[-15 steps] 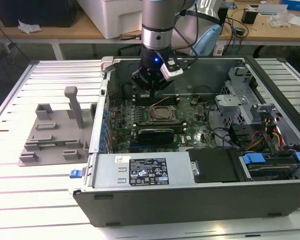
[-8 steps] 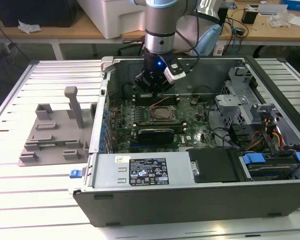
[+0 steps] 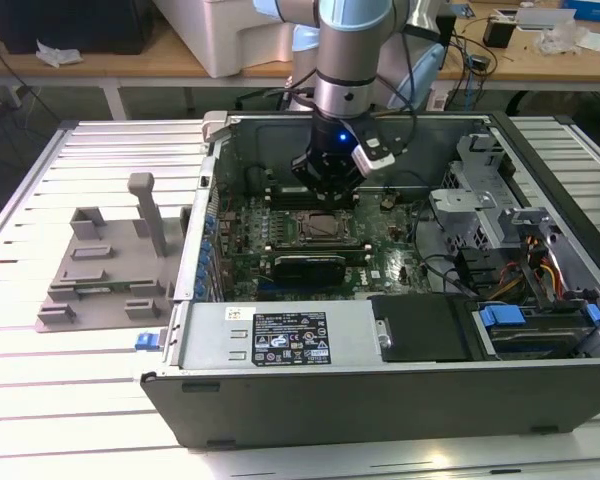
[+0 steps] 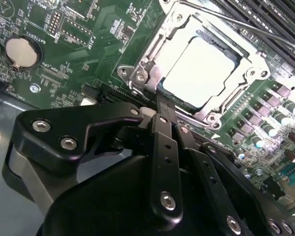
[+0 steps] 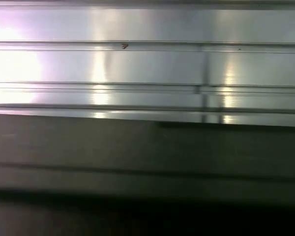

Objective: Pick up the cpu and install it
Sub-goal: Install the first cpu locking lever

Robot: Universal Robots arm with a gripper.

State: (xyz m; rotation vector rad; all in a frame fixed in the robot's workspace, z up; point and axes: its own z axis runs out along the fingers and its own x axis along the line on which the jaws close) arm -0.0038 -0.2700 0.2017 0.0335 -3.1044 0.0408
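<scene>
Lab room, cluttered wooden desks at the far side. Exterior view: slatted metal bench (image 3: 100, 380) carries an open PC case (image 3: 380, 400) lying on its side, with a grey plastic shroud (image 3: 110, 265) on the slats to the exterior view's left. Arm comes down from above into the case; gripper (image 3: 325, 185) hangs just over the motherboard (image 3: 380, 262), right above the socket (image 3: 318, 226).

Second wrist view: cpu (image 4: 199, 69) sits flat inside the socket frame (image 4: 137, 73), silver top glaring bright, frame around it on all sides. Jaws look drawn together, tips just beside the near edge of the frame; nothing seen between them, they're fully closed. Coin cell (image 4: 22, 51) well off to the side on the board.

First wrist view: bench slats (image 5: 147, 64) and a dark case wall (image 5: 147, 162).

Handling, my read: cpu is light, stiff, slick on top, and fragile underneath. Take it by opposite edges only, keep it level, no pressing or sliding.
</scene>
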